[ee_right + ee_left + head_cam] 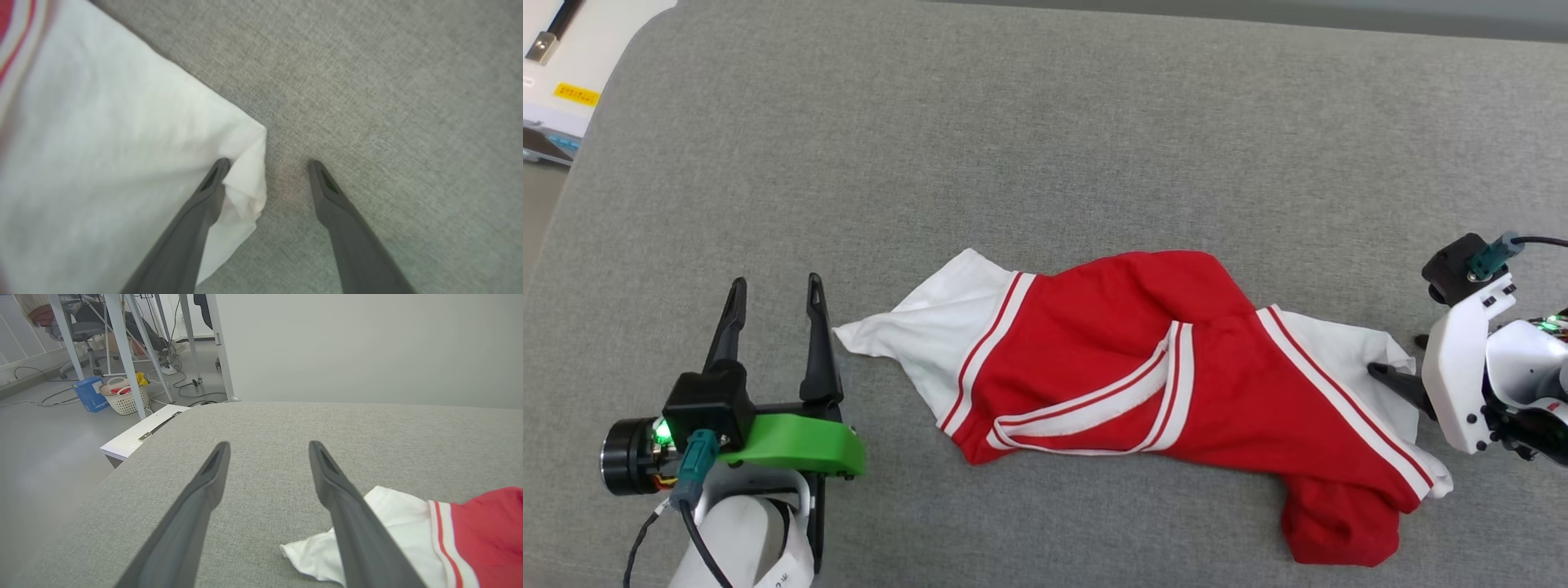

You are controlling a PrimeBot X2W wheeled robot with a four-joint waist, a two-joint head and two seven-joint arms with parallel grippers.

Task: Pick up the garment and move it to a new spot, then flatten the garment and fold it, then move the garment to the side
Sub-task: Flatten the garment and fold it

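Right fingers straddle the garment at its white corner, perhaps touching.

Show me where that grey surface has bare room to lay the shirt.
Bare: the wide grey surface beyond the garment, up to its far edge. Crowded: the near strip, where the garment lies between the left gripper and right gripper.
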